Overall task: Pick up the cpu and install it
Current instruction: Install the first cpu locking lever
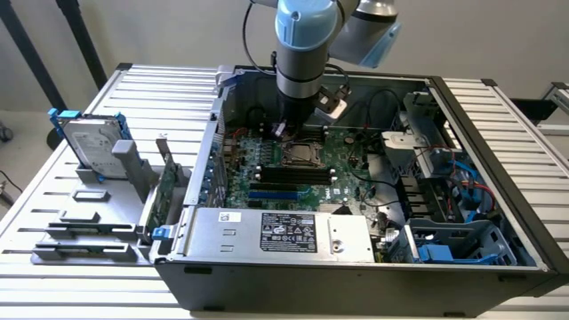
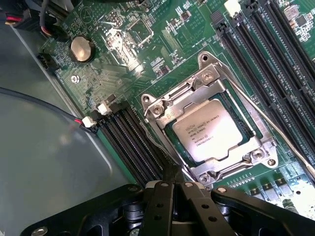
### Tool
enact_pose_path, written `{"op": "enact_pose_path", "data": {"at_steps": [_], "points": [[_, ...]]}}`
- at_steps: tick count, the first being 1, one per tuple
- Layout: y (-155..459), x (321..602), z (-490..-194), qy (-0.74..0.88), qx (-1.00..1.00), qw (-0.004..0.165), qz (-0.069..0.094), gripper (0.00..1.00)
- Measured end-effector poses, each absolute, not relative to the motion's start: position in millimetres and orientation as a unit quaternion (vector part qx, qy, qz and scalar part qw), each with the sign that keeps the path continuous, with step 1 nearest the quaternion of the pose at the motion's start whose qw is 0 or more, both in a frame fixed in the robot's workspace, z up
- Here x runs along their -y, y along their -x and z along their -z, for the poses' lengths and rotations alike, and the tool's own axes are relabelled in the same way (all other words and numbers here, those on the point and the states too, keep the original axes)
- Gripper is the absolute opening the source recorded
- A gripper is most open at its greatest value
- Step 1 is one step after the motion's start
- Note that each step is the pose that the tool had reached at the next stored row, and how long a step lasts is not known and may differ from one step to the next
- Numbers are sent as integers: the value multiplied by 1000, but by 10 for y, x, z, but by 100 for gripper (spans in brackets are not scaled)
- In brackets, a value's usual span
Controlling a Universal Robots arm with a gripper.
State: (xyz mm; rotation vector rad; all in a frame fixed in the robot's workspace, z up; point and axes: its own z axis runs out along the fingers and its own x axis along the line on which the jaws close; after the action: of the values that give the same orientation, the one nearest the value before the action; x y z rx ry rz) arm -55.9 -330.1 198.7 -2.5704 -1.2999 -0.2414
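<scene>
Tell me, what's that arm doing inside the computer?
A robot arm is reaching down into an open computer case, over the motherboard. The cpu already sits in its socket, framed by the metal bracket. The gripper hangs just beside the socket with its fingers closed and nothing in them. A hard drive stands in a holder outside the case, on the exterior view's left.

Small square cpu point(image 2: 208, 130) with printed silver-grey metal top, lying flat in the motherboard socket point(image 2: 209, 93), framed by its metal bracket, centre of the exterior view point(image 1: 300, 154)
</scene>
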Motion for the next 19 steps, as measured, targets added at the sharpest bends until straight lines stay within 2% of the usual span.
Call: {"op": "enact_pose_path", "data": {"at_steps": [19], "points": [[445,3288,-1999,884,447,114,74,11]]}}
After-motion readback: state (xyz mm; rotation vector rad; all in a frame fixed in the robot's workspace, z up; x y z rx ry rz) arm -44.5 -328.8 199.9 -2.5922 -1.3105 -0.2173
